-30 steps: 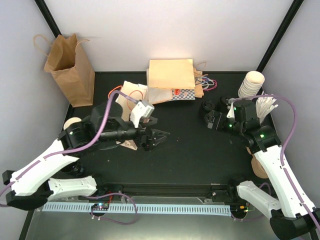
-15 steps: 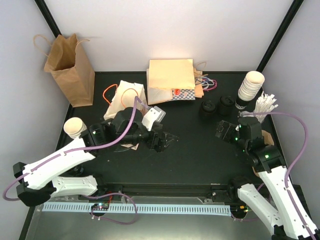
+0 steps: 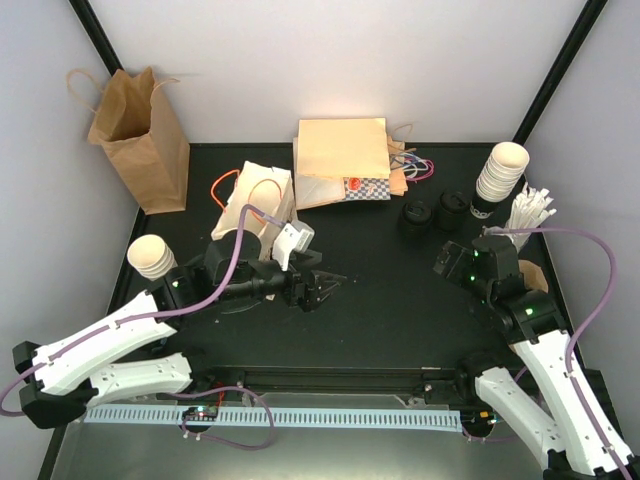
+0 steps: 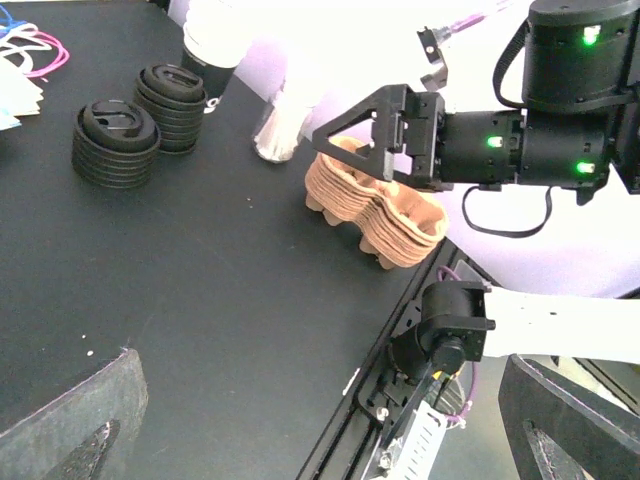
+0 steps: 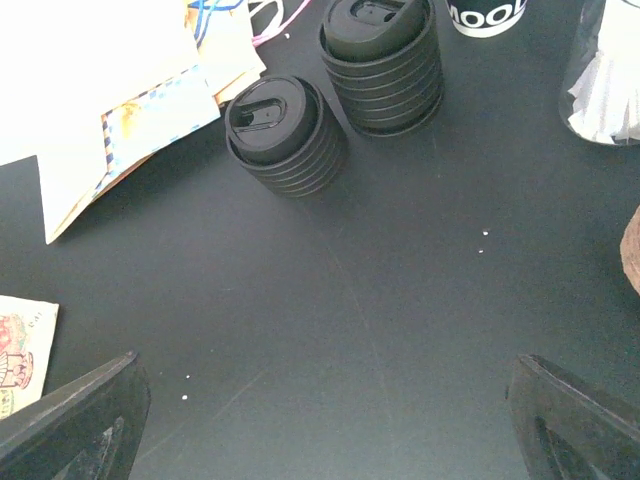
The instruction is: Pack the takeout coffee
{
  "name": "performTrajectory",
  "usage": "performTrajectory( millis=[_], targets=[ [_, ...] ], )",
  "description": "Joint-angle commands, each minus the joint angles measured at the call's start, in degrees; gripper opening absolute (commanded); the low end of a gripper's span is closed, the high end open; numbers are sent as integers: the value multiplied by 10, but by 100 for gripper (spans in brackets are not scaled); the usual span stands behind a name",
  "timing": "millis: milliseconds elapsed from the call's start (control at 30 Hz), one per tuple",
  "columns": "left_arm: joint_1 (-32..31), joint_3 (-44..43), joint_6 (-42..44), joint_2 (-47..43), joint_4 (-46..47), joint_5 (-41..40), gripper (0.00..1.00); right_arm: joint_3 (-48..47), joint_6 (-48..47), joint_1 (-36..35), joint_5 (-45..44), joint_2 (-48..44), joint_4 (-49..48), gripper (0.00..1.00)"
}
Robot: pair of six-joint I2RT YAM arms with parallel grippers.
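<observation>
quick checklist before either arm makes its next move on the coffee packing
1. left end effector open and empty: ok
2. right end effector open and empty: ok
3. cup stack at the left table edge has a lid on: not ok, its top looks open in the top view
4. lid stacks upright and ahead of the right end effector, bare table between: ok
5. brown bag standing upright at the far left, mouth open: ok
6. a lidded coffee anywhere in view: not ok, none seen
</observation>
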State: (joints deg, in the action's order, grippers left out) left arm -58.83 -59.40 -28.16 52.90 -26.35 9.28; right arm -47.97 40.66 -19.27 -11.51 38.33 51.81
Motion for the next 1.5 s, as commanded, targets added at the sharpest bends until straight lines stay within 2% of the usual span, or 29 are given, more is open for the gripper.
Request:
performTrajectory(
  millis=[0,367,567,767,867,1033,1267,1467],
  targets=[
    [2,-6,13,8,22,29,99,14,16,-2,-7,5,-22,100],
    [1,3,16,31,32,74,99,12,36,-2,3,36,-7,100],
    [-1,2,8,61,40,104,99,43,15,-2,4,5,-48,100],
    [-7,-3,4,79,45,119,99,24,78,4,-114,43,25,100],
    [-9,-5,3,84,43,123,99,17,100,28,-175,46,50,96],
    [-10,-4,4,83,34,123,99,17,86,127,-205,40,28,96],
    [-12,-4,6,73,16,132,99,20,63,316,-136,74,-10,95],
    [-12,-3,14,68,4,144,99,35,70,421,-101,71,-16,95]
  ],
)
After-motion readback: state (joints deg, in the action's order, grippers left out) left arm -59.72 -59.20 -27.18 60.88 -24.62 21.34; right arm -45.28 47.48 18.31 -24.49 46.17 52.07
